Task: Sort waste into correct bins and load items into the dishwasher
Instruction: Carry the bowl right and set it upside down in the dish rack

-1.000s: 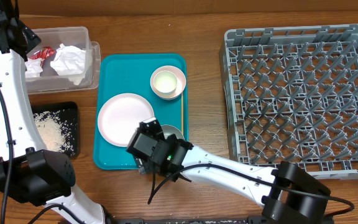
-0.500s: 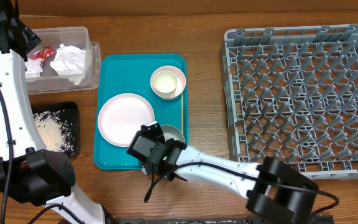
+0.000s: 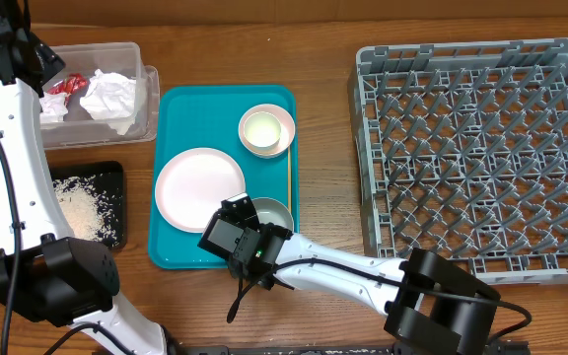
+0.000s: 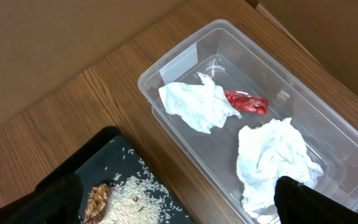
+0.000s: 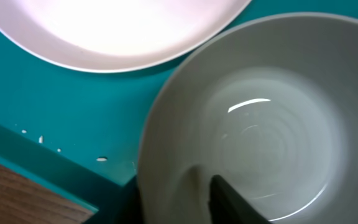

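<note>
The right gripper straddles the rim of a whitish bowl, 1 finger inside and the other outside; whether it pinches the rim I cannot tell. The pink plate lies just ahead-left of it on the teal tray. The left gripper hangs wide open and empty above the clear tub, which holds 2 napkins and a red wrapper.

Left arm upright, left fingers wide apart; right arm low, right fingers downward.

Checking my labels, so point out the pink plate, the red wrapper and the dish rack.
pink plate (image 3: 200, 189): overhead view, centre of its face.
red wrapper (image 4: 246, 103): left wrist view, its middle.
dish rack (image 3: 461, 49): overhead view, far rim.
</note>
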Controlling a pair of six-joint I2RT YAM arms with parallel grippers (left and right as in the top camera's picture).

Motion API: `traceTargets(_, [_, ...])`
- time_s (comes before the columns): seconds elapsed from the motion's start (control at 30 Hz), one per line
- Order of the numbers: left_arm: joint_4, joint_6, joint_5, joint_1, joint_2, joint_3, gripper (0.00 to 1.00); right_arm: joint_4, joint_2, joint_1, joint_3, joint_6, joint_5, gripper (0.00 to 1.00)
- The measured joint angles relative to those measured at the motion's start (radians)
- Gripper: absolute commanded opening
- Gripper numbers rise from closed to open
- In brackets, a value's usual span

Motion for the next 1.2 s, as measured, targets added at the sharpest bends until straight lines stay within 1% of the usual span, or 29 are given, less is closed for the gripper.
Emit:
traceTargets(0.1, [0.0, 0.0, 0.0, 0.0, 0.0, 0.0, 1.0, -0.005, 0.0, 0.0, 0.001, 0.002, 0.001, 0.16])
traceTargets(0.17, [0.0, 0.0, 0.0, 0.0, 0.0, 0.0, 1.0, -0.014, 0.0, 0.0, 0.009, 0.001, 0.0, 0.13])
traceTargets(0.3, [0.0, 0.0, 0.0, 0.0, 0.0, 0.0, 1.0, -0.045, 0.0, 0.0, 0.046, -0.002, 0.004, 0.04])
traceTargets(0.53, [0.0, 0.0, 0.0, 0.0, 0.0, 0.0, 1.0, -0.206, 0.0, -0.01, 0.192, -0.001, 0.015, 0.04])
traceTargets(0.63, [0.0, 0.0, 0.0, 0.0, 0.0, 0.0, 1.0, -0.309, -0.011, -0.063, 0.294, -0.002, 0.015, 0.04])
traceTargets(0.7, [0.0, 0.0, 0.0, 0.0, 0.0, 0.0, 1.0, -0.357, -0.036, -0.127, 0.356, -0.002, 0.015, 0.04])
traceTargets(0.8, [0.0, 0.0, 0.0, 0.0, 0.0, 0.0, 1.0, -0.385, -0.111, -0.261, 0.418, -0.016, 0.003, 0.04])
traceTargets(0.9, [0.0, 0.0, 0.0, 0.0, 0.0, 0.0, 1.0, -0.358, -0.219, -0.472, 0.446, -0.103, -0.102, 0.04])
traceTargets(1.03, [0.0, 0.0, 0.0, 0.0, 0.0, 0.0, 1.0, -0.33, -0.288, -0.806, 0.465, -0.24, -0.353, 0.04])
traceTargets(1.2, [0.0, 0.0, 0.0, 0.0, 0.0, 0.0, 1.0, -0.259, -0.242, -1.19, 0.446, -0.314, -0.723, 0.04])
